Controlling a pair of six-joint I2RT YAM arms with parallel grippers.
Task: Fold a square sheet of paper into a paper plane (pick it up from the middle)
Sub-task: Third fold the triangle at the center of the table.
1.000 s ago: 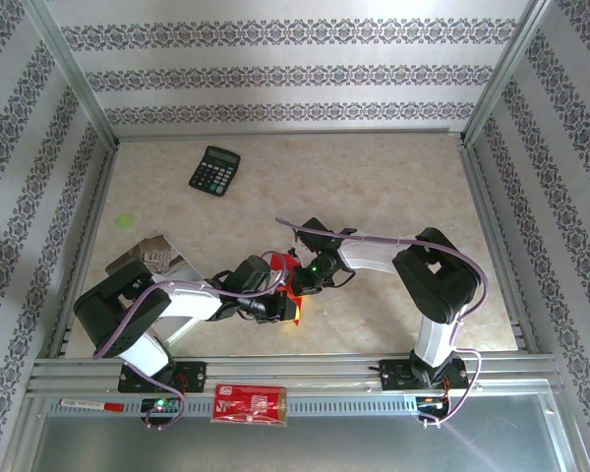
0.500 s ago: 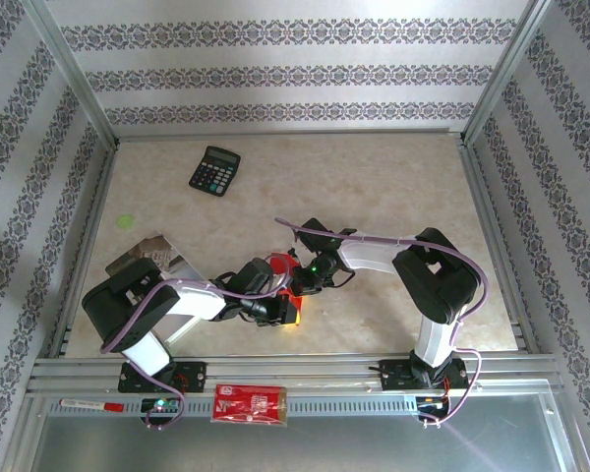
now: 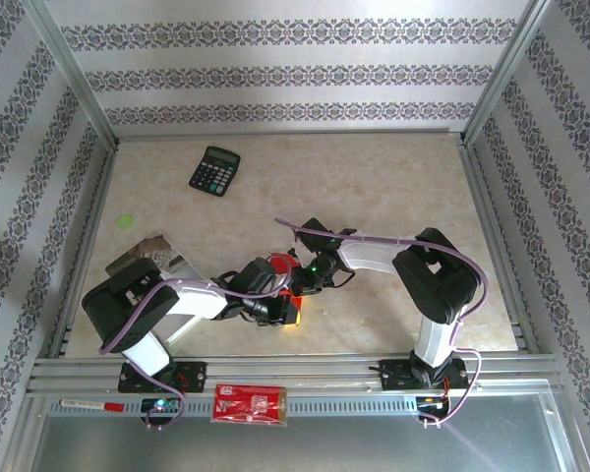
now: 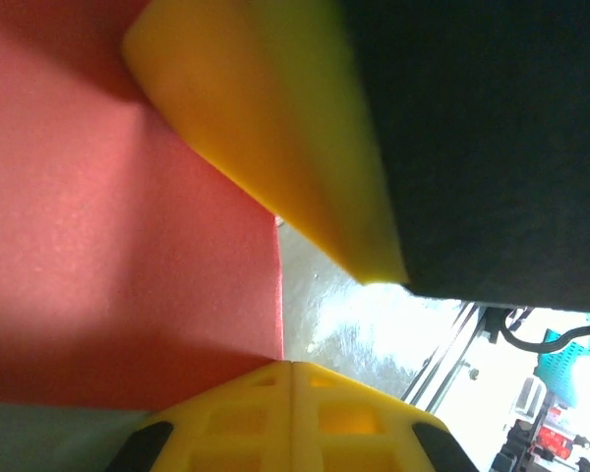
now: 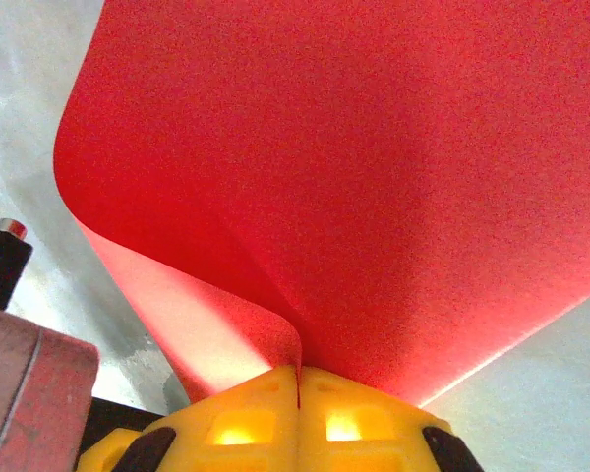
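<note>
The square sheet of paper [image 5: 374,177] is bright red and curls over on itself in the right wrist view. My right gripper [image 5: 298,372] is shut, and a fold of the sheet runs into the seam between its yellow fingers. My left gripper [image 4: 293,366] is shut too, its tips at the edge of the red paper [image 4: 128,246]; whether paper is pinched between them I cannot tell. The right gripper's yellow finger [image 4: 275,128] hangs just above. From above, both grippers [image 3: 293,310] [image 3: 295,285] meet over the paper [image 3: 280,264] at the table's near middle. The paper plane is out of view.
A black calculator [image 3: 214,170] lies at the far left. A white printed booklet [image 3: 152,254] sits under the left arm, with a green dot [image 3: 126,221] beyond it. A red packet [image 3: 251,403] and a pen [image 3: 88,404] rest on the front rail.
The left arm has shifted slightly, its elbow moving a little right while its gripper stays at the paper. The right arm has not moved.
</note>
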